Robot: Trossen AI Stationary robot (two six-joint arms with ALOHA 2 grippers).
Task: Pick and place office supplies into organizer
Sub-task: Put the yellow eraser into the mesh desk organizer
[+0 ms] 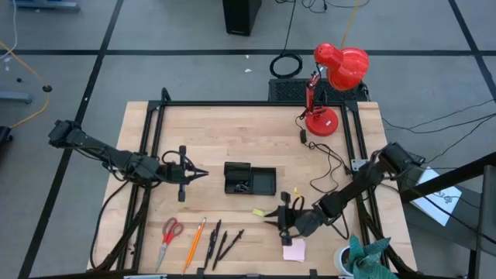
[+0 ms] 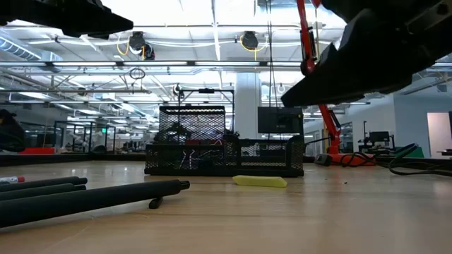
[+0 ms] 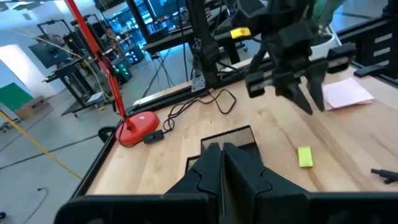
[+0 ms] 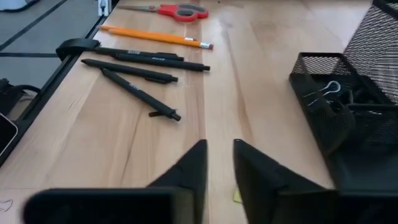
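Hovering just beside the yellow-green piece (image 1: 258,211) — right gripper (image 1: 273,219) slightly parted, apparently empty; left gripper (image 1: 203,174) closed, empty, near organizer (image 1: 249,179).

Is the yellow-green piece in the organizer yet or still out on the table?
Still out. The yellow-green piece lies flat on the bare wood in front of the organizer, apart from it, beside the right gripper.

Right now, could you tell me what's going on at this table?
Two robot arms are sorting office supplies into the organizer, which already holds clips. The right gripper, slightly open and empty, hovers by the yellow-green piece and pink pad. The left gripper waits shut beside the organizer. Scissors, pencil and pens lie unsorted.
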